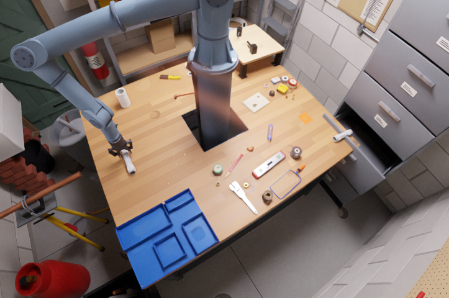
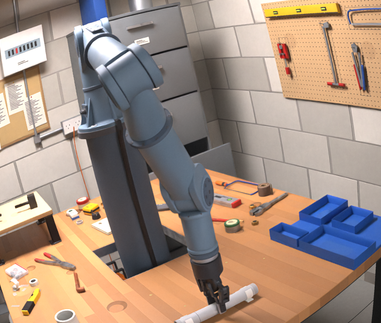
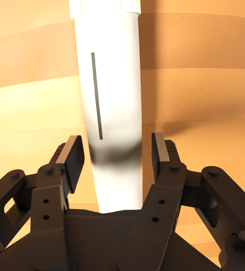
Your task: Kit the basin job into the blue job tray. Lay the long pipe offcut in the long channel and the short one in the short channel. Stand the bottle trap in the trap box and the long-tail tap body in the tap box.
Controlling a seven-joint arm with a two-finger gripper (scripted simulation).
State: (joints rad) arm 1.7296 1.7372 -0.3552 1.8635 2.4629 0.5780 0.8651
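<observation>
The long white pipe offcut [image 1: 128,163] [image 2: 220,303] [image 3: 111,106] lies flat near the bench's left edge. My gripper [image 1: 122,151] [image 2: 218,303] [image 3: 117,154] is down over it, open, with a finger on each side, and holds nothing. The blue job tray [image 1: 165,235] [image 2: 334,230] sits at the bench's front corner; all its compartments are empty. A short white pipe offcut [image 1: 122,97] [image 2: 65,315] stands on end further back along the same edge. A white fitting [image 1: 342,135] rests on the open drawer's rim at the far side.
The arm's grey column [image 1: 213,102] rises from a square hole mid-bench. Small tools lie scattered between it and the tray: a tape roll [image 1: 217,169], a spirit level [image 1: 268,164], a white spanner [image 1: 243,196], a hacksaw frame [image 1: 285,183].
</observation>
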